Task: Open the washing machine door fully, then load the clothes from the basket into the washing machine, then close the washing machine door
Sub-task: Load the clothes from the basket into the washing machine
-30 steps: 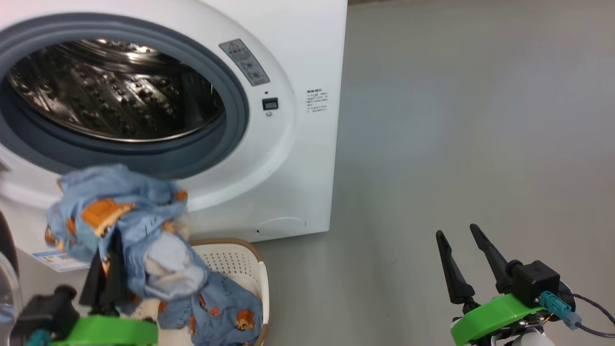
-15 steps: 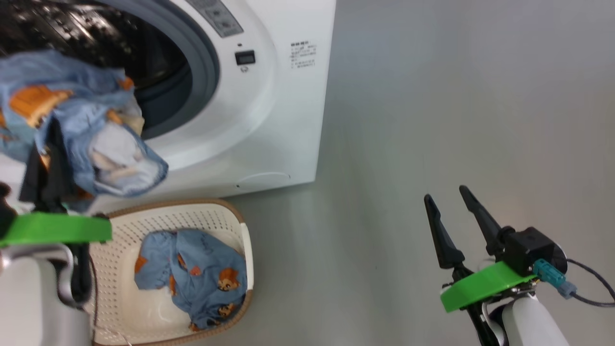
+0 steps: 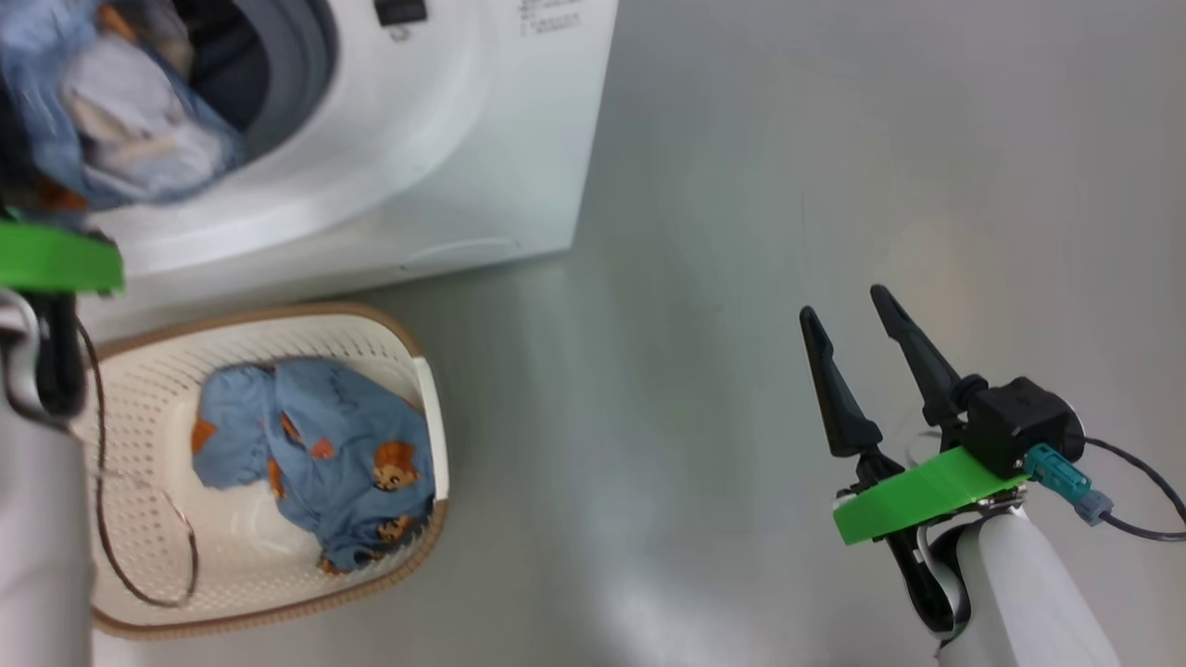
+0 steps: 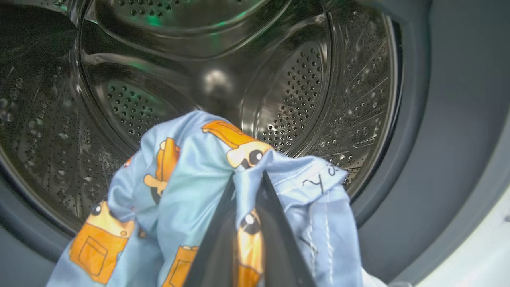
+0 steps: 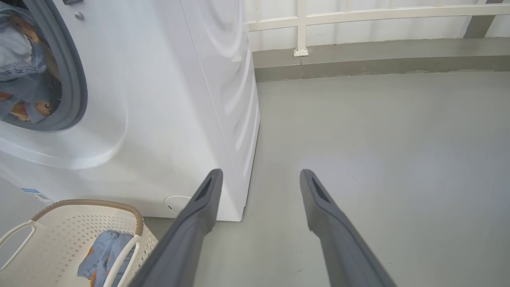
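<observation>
l gripper (image 4: 248, 177) clamped on clothes (image 4: 191, 167) at drum (image 4: 303, 79) mouth; r gripper (image 3: 841, 302) fingers wide apart, empty.

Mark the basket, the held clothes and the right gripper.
basket (image 3: 148, 389): head view, bare inner wall.
held clothes (image 4: 191, 167): left wrist view, fold above the fingers.
right gripper (image 3: 840, 300): head view, midway between fingertips.

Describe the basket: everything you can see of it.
The basket is cream-white perforated plastic, a rounded rectangle with a brown woven-look rim and white side handles. It stands upright on the grey floor, close before the washing machine. One blue bear-print garment lies inside.
</observation>
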`<state>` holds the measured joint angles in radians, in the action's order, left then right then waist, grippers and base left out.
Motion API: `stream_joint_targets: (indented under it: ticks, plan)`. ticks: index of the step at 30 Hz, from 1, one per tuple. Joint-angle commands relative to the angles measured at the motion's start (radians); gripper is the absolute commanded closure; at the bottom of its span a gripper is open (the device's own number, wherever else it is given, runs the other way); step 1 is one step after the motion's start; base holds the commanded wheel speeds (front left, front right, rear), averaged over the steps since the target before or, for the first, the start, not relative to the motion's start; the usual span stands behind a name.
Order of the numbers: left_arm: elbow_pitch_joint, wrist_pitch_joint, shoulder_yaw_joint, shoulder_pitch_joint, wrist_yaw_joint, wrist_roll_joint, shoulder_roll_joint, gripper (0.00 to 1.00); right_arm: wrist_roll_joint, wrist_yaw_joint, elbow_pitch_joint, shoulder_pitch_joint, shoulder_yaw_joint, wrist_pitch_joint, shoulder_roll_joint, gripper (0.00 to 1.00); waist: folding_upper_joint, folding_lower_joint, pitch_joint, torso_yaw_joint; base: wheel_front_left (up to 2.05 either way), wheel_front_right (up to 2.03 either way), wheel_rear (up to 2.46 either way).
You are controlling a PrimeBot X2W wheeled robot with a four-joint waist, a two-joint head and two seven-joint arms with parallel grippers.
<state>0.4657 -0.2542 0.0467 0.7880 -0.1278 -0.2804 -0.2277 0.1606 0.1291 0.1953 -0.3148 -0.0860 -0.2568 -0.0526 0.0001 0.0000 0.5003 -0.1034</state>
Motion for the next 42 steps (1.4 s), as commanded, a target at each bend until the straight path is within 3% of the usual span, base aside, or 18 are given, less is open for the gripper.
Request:
stream_joint_targets:
  ticks: [1, 12, 23, 31, 37, 42]
  plan:
    - [0.008, -0.008, 0.007, 0.062, -0.003, -0.008, -0.064, 1.00, 0.005, 0.002, -0.026, -0.013, -0.031, -0.005, 0.002, 0.00, -0.0001, 0.0000, 0.073, -0.031, 0.00, 0.00, 0.00]
    - [0.212, 0.050, -0.058, 0.339, -0.003, -0.046, -0.130, 1.00, 0.055, 0.002, -0.017, -0.046, -0.065, -0.005, 0.002, 0.00, -0.0001, 0.0000, 0.172, -0.074, 0.00, 0.00, 0.00]
    - [0.310, 0.136, -0.129, 0.514, -0.003, -0.106, -0.195, 1.00, 0.098, 0.002, -0.012, -0.057, -0.090, -0.005, 0.002, 0.00, -0.0001, 0.0000, 0.253, -0.105, 0.00, 0.00, 0.00]
    - [0.360, 0.104, -0.162, 0.611, -0.003, -0.125, -0.243, 1.00, 0.112, 0.002, -0.022, -0.076, -0.108, -0.005, 0.002, 0.00, -0.0001, 0.0000, 0.315, -0.124, 0.00, 0.00, 0.00]
    - [0.301, -0.003, -0.171, 0.660, 0.014, -0.058, -0.281, 1.00, 0.112, 0.002, -0.026, -0.073, -0.108, -0.005, 0.002, 0.00, -0.0001, 0.0000, 0.326, -0.127, 0.00, 0.00, 0.00]
    - [0.111, -0.007, -0.124, 0.618, 0.036, -0.006, -0.267, 1.00, 0.117, 0.002, -0.027, -0.082, -0.112, -0.005, 0.002, 0.00, -0.0001, 0.0000, 0.333, -0.123, 0.00, 0.00, 0.00]
